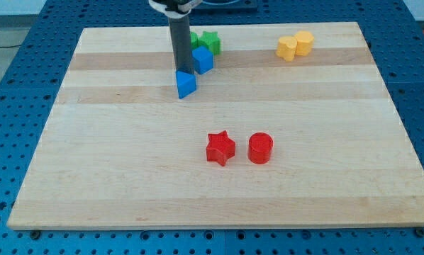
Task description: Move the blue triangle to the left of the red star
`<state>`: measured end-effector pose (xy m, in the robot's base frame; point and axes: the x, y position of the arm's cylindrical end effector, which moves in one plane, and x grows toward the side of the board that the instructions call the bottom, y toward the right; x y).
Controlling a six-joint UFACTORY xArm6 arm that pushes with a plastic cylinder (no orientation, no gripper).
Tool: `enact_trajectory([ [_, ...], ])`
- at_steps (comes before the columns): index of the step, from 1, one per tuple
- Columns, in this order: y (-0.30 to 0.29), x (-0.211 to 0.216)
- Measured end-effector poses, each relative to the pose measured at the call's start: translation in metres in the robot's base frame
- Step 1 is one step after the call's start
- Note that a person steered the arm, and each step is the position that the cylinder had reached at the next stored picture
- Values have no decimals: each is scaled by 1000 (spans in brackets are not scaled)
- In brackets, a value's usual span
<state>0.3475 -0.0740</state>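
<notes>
Blue triangle (186, 85) is sitting touching my tip (184, 71), well up-left of the red star (220, 148); no gripper showing

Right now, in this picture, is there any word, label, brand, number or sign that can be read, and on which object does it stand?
None: no readable text shows in the camera view.
The wooden board, the blue triangle, the red star and the other blocks are plain.
My tip sits at the top edge of the blue triangle; the rod carries no marking.
</notes>
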Motion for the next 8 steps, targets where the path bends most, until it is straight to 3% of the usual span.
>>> enact_trajectory([
  [4,-15,123],
  [8,-8,121],
])
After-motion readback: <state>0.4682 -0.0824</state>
